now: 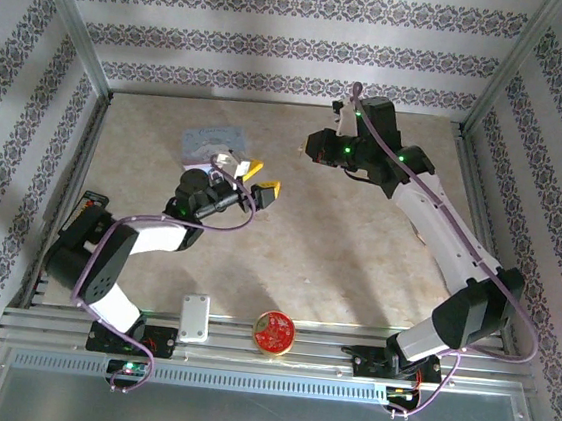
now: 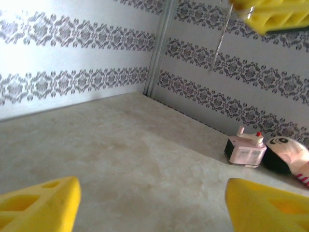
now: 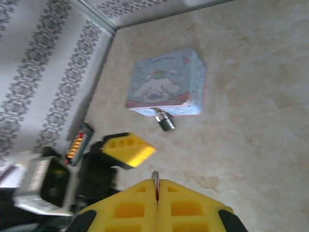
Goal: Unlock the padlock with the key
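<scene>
Right gripper [image 3: 157, 193] is clamped on a thin key ring [image 3: 155, 176], the left gripper [image 1: 260, 180] is held wide and empty nearby, and the padlock [image 3: 165, 121] is seen at the cartoon tin's [image 3: 166, 82] front edge beyond, so the approach is judged in hand, with key-to-keyhole alignment required next.

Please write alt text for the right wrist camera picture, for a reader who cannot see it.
The right gripper, yellow fingers shut, pinches a thin metal ring at the bottom edge. Beyond it on the beige table lies a pale blue cartoon tin with a small grey padlock at its nearer edge. The left gripper's yellow finger shows lower left.
</scene>
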